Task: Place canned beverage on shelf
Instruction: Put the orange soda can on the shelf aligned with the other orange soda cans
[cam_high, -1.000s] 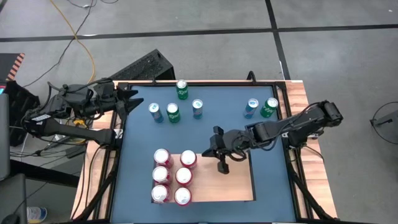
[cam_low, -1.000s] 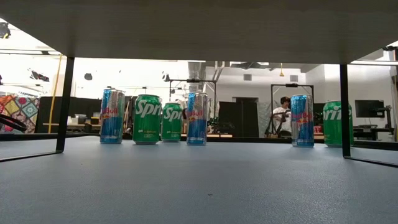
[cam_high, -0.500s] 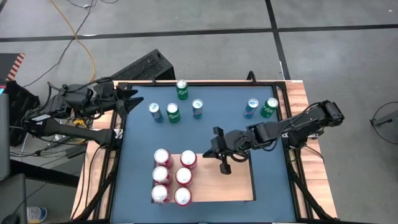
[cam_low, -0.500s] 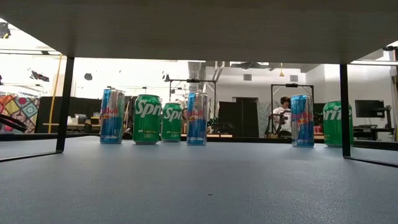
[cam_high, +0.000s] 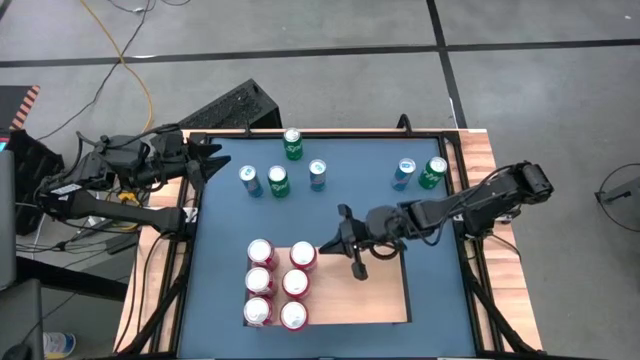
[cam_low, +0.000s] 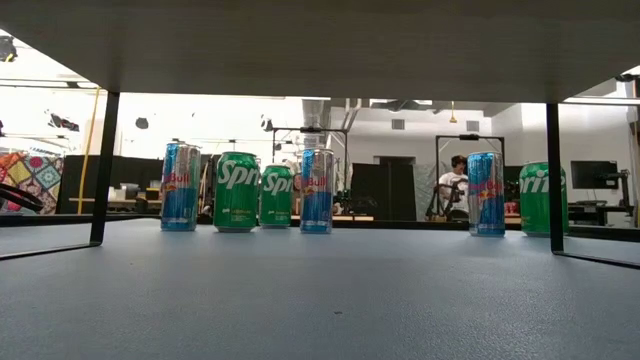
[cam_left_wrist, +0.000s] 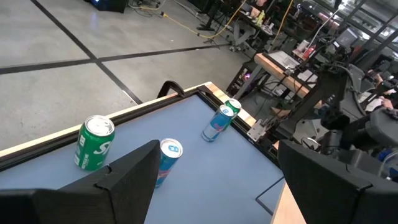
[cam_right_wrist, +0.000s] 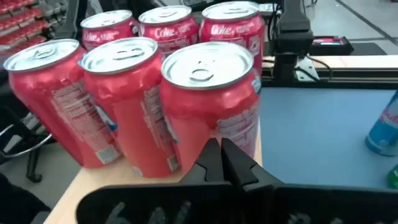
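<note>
Six red cans stand upright in two rows on the pale wooden shelf (cam_high: 370, 300). Nearest my right gripper is the red can (cam_high: 302, 256) at the far right of the group, and it stands near the middle of the right wrist view (cam_right_wrist: 208, 93). My right gripper (cam_high: 326, 244) is shut. It points toward the table's left, with its tips (cam_right_wrist: 219, 155) low in front of that can's side wall. My left gripper (cam_high: 208, 160) hangs wide open at the table's far left corner, holding nothing (cam_left_wrist: 217, 186). My right gripper's shut fingertips stand right at the lower side wall (cam_right_wrist: 239, 134) of the nearest red can, coming nearly level from the table's right. I cannot tell whether they touch it. The can stands upright on the shelf.
Three green cans (cam_high: 292, 143) (cam_high: 278, 181) (cam_high: 434, 172) and three blue cans (cam_high: 250, 180) (cam_high: 317, 174) (cam_high: 404, 174) stand on the blue mat at the far side. They also show in the low view (cam_low: 236, 190). The shelf's right half is bare. A person (cam_low: 457, 185) is in the room beyond.
My right gripper has tipped a little at the wrist and edged toward the red cans, staying shut. The cans stand as before.
</note>
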